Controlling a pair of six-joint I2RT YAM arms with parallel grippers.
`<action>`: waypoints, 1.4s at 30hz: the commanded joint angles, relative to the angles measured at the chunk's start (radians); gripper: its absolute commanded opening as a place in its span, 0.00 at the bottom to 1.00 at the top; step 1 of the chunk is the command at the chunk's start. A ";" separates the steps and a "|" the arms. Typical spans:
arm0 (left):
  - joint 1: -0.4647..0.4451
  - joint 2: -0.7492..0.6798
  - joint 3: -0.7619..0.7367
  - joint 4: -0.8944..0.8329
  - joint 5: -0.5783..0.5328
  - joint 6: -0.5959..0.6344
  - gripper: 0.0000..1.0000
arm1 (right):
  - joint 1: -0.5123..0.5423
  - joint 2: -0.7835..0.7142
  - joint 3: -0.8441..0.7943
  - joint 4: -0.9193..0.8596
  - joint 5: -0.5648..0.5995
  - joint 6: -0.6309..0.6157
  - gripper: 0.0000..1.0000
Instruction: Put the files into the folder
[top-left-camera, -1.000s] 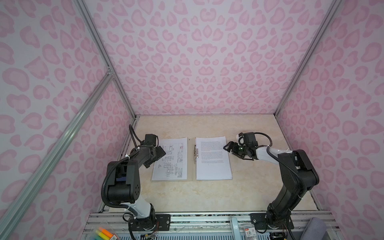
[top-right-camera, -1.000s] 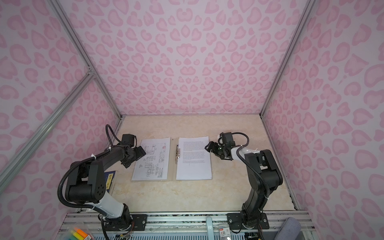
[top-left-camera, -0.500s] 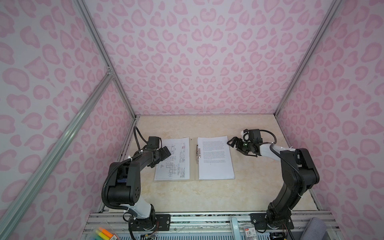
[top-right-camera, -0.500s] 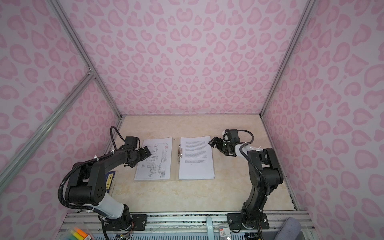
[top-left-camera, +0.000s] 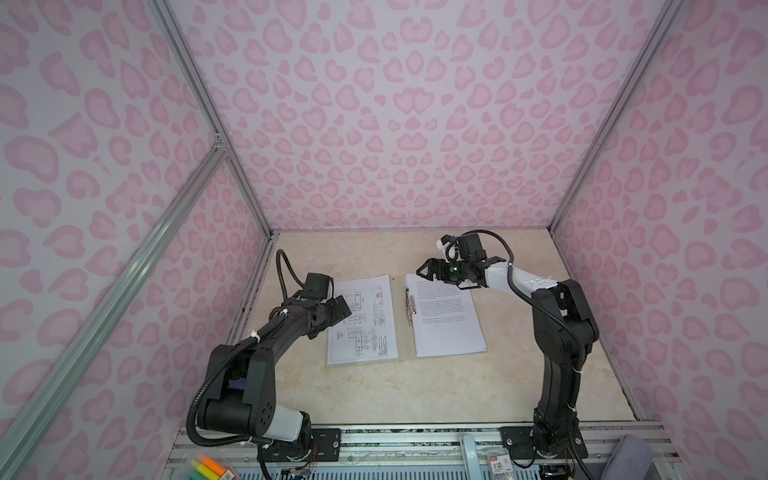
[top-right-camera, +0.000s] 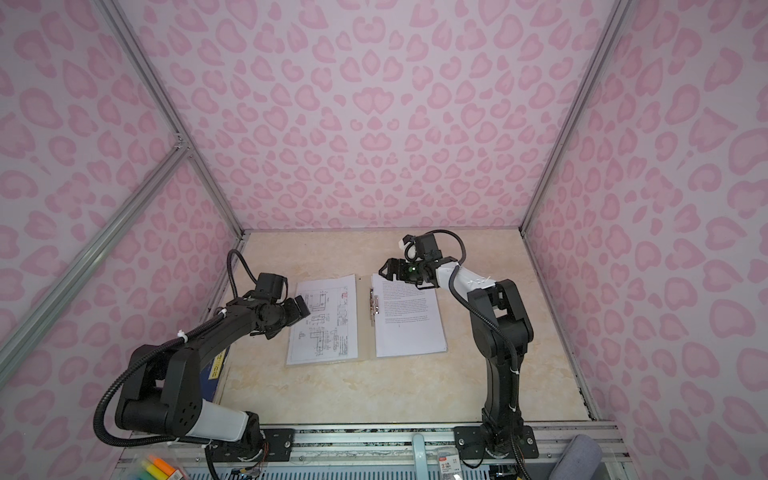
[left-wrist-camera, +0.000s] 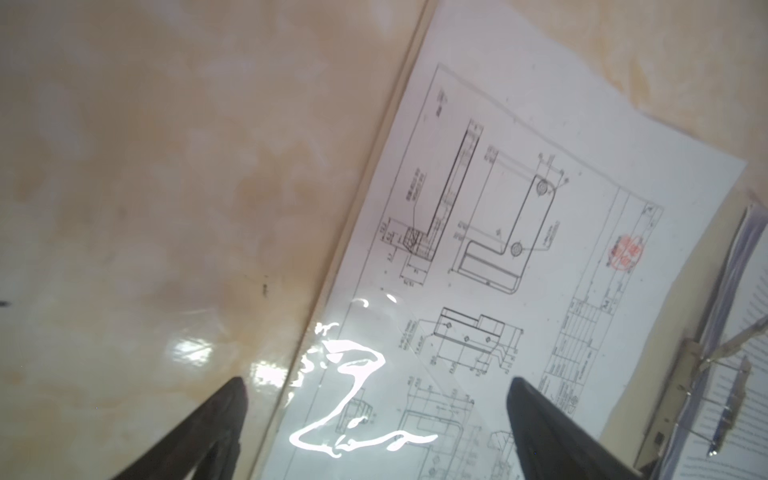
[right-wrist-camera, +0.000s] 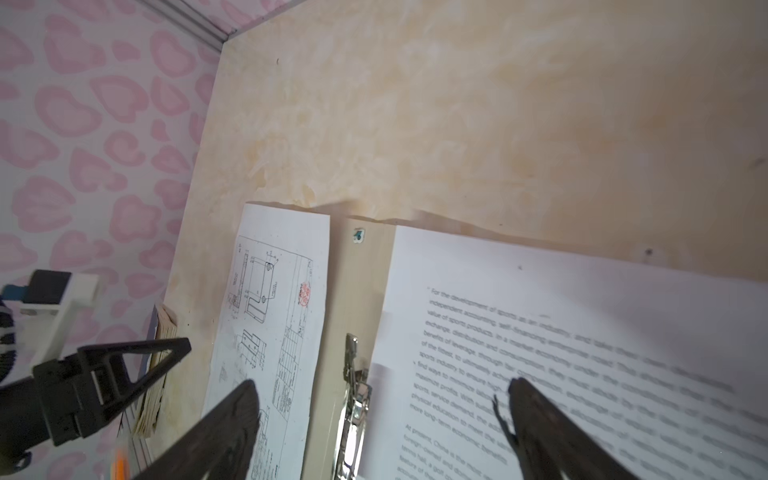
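Note:
The folder (top-left-camera: 400, 328) (top-right-camera: 365, 328) lies open and flat in both top views, with a metal clip (top-left-camera: 411, 305) (right-wrist-camera: 353, 395) at its spine. Its left leaf carries one of the files, a drawing sheet (top-left-camera: 365, 320) (left-wrist-camera: 519, 208) under glossy clear film. A stack of text sheets (top-left-camera: 446, 320) (right-wrist-camera: 561, 332) rests on the right leaf. My left gripper (top-left-camera: 338, 309) (left-wrist-camera: 378, 384) is open and straddles the left leaf's outer edge. My right gripper (top-left-camera: 426, 270) (right-wrist-camera: 382, 386) is open above the far end of the spine and the text sheets, holding nothing.
A dark blue book (top-right-camera: 214, 365) with a yellow label lies by the left wall under the left arm. Highlighter pens (top-left-camera: 208, 467) sit at the front left and a grey object (top-left-camera: 627, 457) at the front right. Pink walls close in three sides.
The left gripper has moved right, onto the left leaf's edge. The right gripper has moved left and back, over the far end of the spine. The folder has shifted slightly right.

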 joint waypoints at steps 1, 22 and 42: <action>-0.001 -0.041 0.051 -0.101 -0.062 0.087 0.99 | 0.032 0.059 0.081 -0.083 -0.045 -0.075 0.93; -0.142 0.184 -0.018 0.140 0.432 0.091 0.98 | 0.096 0.222 0.174 -0.044 -0.169 -0.020 0.88; -0.142 0.179 -0.060 0.131 0.321 0.025 0.98 | 0.133 -0.128 -0.176 0.035 -0.181 0.076 0.84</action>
